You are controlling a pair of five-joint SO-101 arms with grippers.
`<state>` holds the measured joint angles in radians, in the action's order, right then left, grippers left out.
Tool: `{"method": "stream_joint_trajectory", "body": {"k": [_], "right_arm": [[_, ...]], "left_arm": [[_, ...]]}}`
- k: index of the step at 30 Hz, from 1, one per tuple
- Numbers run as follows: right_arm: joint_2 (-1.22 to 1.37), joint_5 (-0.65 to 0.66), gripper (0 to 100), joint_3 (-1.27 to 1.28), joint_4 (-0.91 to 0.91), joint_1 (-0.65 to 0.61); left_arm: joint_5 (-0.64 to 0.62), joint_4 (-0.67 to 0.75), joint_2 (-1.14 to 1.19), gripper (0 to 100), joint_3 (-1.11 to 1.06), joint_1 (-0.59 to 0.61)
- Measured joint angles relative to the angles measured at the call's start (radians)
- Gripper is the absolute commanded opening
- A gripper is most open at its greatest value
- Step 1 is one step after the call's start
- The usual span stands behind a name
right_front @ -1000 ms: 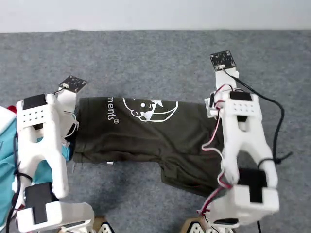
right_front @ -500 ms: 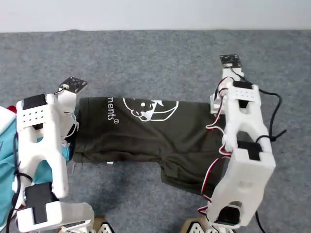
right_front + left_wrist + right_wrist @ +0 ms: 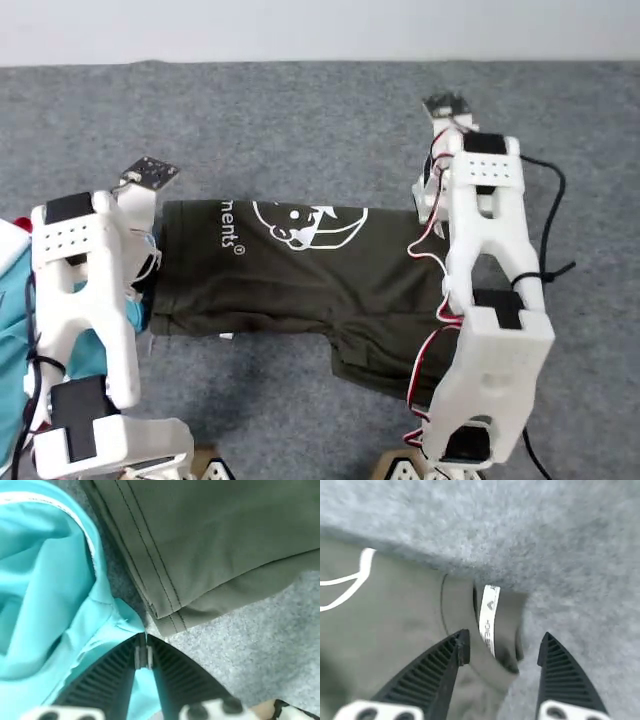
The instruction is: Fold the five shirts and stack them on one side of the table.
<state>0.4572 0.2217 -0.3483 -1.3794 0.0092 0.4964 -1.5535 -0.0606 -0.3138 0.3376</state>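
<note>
A dark olive shirt (image 3: 300, 280) with a white print lies flat across the grey table, hem to the left and collar to the right. My left gripper (image 3: 144, 656) is shut just off the olive shirt's hem corner (image 3: 167, 622), its tips over the edge of a teal shirt (image 3: 45, 580). I cannot tell whether any cloth is pinched. My right gripper (image 3: 506, 639) hangs open over the collar, whose white label (image 3: 489, 616) sits between the two fingers. In the high view the left arm (image 3: 85, 290) covers the hem edge and the right arm (image 3: 490, 260) covers the collar end.
The teal shirt (image 3: 12, 330) is bunched at the table's left edge under the left arm, with a bit of white and red cloth (image 3: 12, 232) beside it. Bare grey table (image 3: 300, 120) runs along the far side and to the right.
The right arm has swung left and farther from the table's front, bringing its gripper over the collar. The left arm and the shirts have kept still.
</note>
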Motion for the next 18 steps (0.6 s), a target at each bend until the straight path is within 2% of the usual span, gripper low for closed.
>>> {"method": "stream_joint_trajectory", "body": {"k": [3, 7, 13, 18], "right_arm": [[-0.074, 0.002, 23.2, -0.002, -0.051, 0.005], [-0.17, 0.002, 23.1, -0.002, -0.147, 0.003], [-0.308, 0.057, 23.1, -0.002, -0.327, 0.075], [-0.445, 0.129, 23.1, -0.002, -0.374, 0.241]], "left_arm": [[-0.005, -0.046, 0.0, 1, 0.075, -0.023], [-0.005, -0.115, 0.0, 1, 0.172, -0.118], [0.0, -0.157, 0.0, 1, 0.218, -0.365], [0.0, -0.161, 0.0, 1, 0.218, -0.592]]}}
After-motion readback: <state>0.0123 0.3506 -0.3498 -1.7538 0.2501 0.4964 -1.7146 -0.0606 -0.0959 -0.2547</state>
